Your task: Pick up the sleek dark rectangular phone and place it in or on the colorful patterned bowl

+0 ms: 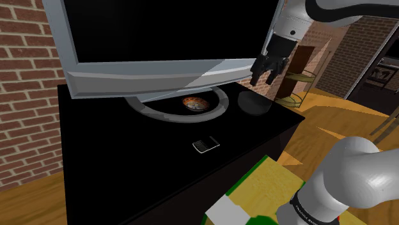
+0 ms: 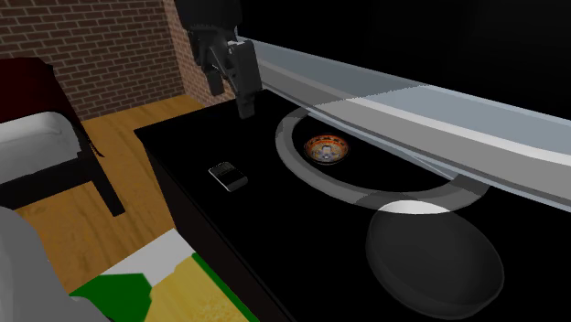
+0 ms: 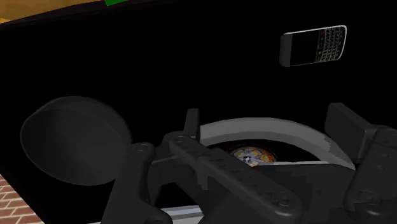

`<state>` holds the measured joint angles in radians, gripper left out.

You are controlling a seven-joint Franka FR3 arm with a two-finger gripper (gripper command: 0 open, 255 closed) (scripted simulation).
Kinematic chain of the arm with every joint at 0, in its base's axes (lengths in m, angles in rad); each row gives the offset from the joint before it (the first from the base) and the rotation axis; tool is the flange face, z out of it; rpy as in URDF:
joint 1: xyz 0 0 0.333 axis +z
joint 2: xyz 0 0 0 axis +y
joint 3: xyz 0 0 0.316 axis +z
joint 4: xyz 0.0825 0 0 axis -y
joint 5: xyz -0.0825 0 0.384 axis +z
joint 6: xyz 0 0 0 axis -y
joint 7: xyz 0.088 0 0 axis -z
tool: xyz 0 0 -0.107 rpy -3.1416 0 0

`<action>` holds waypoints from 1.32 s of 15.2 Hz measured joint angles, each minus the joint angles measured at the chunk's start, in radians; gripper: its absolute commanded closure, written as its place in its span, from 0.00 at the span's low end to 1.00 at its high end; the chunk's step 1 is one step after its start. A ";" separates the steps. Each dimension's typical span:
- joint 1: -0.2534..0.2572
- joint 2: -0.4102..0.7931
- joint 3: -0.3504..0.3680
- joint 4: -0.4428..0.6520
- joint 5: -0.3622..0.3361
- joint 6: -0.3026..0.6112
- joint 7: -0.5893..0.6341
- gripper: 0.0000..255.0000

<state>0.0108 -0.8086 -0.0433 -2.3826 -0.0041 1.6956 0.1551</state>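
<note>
Phone (image 1: 206,145), dark, rectangular and silver-rimmed with a small keypad at one end, is not in the claw. The all-black two-finger gripper (image 1: 266,80) hangs in the air above the black table top (image 1: 115,147), its fingers spread apart and clasping nothing. In the shoulder view it sits just off the lower corner of the large grey-framed flat television (image 1: 160,75), whose screen is black. In the wrist view the gripper (image 3: 266,118) looks down past its separated fingers (image 3: 347,124) at the television's grey ring-shaped foot (image 3: 267,127). The small colourful patterned bowl (image 3: 253,154), orange and red inside, shows between the fingers without touching them, sitting on the table inside that ring. Outside the ring and near it rests a dark grey round object (image 3: 73,140), which in the shoulder view lies just under the gripper, at the ring's right. The phone (image 3: 315,46) lies flat and face up on the table, outside the ring and apart from both it and the bowl. In the shoulder view it lies between the ring (image 1: 172,117) and the table's near edge. In the second exterior view the phone (image 2: 228,175) lies to the left of the ring (image 2: 289,146) and the bowl (image 2: 328,149), below the gripper (image 2: 231,101). Off the table's near edge stands the robot's box stand (image 1: 268,192), panelled in green, yellow and white, on a wooden floor (image 1: 339,115), with a red brick wall (image 1: 25,96) behind.
</note>
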 measured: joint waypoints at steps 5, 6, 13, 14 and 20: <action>-0.039 -0.027 0.082 -0.101 0.053 0.064 0.196 0.00; -0.053 -0.030 0.105 -0.122 0.070 0.080 0.259 0.00; -0.127 0.035 0.312 -0.254 0.214 0.266 0.723 0.00; -0.137 0.048 0.341 -0.264 0.235 0.288 0.789 0.00; -0.222 0.235 0.542 -0.274 0.335 0.488 1.195 0.00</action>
<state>-0.2114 -0.5735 0.4989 -2.6564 0.3311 2.1832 1.3503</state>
